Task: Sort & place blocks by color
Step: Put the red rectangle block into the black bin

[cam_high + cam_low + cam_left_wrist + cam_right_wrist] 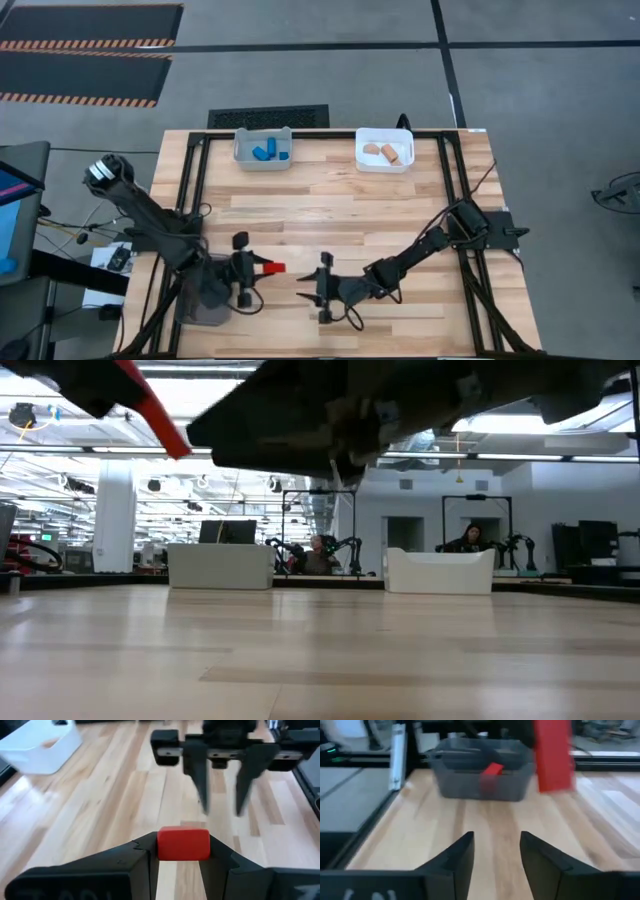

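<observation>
left gripper (182, 865): clamped on a red block (183, 843), held clear of the table (330, 215) near its front edge, end outward toward the other arm, just after a handover. right gripper (322, 286): fingers apart, empty, facing the block, just short of it. dark grey bin (480, 780): behind the left gripper, one red piece (493, 769) inside, likely the block's destination.

Right gripper facing a red block and a grey bin

The right gripper (496, 855) shows its two dark fingers parted at the bottom of the frame, nothing between them. A red block (553, 755) hangs at upper right, blurred; behind it, a translucent grey bin (470, 782) on the wooden table (495, 822) holds another red piece (492, 769).
</observation>
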`<state>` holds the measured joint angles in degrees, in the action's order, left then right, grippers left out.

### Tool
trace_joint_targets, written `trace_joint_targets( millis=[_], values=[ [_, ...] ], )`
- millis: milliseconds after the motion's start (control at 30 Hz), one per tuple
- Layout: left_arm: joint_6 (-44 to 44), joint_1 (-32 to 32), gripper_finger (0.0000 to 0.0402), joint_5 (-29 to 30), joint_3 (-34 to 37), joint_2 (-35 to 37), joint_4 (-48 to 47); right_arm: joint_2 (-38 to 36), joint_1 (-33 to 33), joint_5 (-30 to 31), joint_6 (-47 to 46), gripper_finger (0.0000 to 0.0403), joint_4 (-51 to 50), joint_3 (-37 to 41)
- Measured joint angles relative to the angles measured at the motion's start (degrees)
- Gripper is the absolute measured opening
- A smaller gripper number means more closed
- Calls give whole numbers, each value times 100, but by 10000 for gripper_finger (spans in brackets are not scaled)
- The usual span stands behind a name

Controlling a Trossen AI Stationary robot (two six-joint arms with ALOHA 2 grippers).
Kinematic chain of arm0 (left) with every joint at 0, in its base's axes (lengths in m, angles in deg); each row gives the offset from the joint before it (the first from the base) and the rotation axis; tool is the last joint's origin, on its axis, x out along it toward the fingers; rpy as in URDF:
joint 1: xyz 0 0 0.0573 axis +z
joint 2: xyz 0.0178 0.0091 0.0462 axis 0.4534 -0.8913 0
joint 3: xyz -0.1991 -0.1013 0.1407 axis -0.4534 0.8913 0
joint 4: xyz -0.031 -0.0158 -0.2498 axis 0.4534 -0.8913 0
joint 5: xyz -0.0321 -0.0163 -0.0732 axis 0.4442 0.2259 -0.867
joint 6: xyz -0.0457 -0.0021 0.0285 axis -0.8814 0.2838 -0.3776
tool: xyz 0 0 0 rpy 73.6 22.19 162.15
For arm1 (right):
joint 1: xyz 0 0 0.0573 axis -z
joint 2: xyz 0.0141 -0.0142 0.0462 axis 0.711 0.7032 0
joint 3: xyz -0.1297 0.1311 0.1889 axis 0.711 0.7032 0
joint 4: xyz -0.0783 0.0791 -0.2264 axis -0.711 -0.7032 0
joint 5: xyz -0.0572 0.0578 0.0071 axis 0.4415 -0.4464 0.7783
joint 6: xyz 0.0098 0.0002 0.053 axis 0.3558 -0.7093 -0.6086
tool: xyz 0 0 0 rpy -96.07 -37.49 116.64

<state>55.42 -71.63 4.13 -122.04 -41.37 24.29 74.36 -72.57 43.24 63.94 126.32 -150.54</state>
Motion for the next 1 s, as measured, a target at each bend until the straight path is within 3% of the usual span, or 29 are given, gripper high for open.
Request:
trace_joint_targets(
  millis=[167, 300, 533, 767, 1000],
  values=[
    [-815, -313, 79, 54, -667, 190, -1793, 0, 10, 406, -361, 192, -273, -4],
    [-1426, -530, 79, -221, -1343, 203, -3202, 0, -6, 431, -477, 186, -382, -4],
    [-2309, -809, 79, -1716, -2313, 204, -4955, 0, 6, 454, -491, 168, -392, -4],
    [-2842, -1134, 79, -3158, -2448, 200, -5189, 0, -10, 591, -712, 161, -585, -6],
    [-3452, -1313, 79, -4158, -1756, 196, -4864, 0, -8, 621, -796, 161, -674, -6]
  ],
)
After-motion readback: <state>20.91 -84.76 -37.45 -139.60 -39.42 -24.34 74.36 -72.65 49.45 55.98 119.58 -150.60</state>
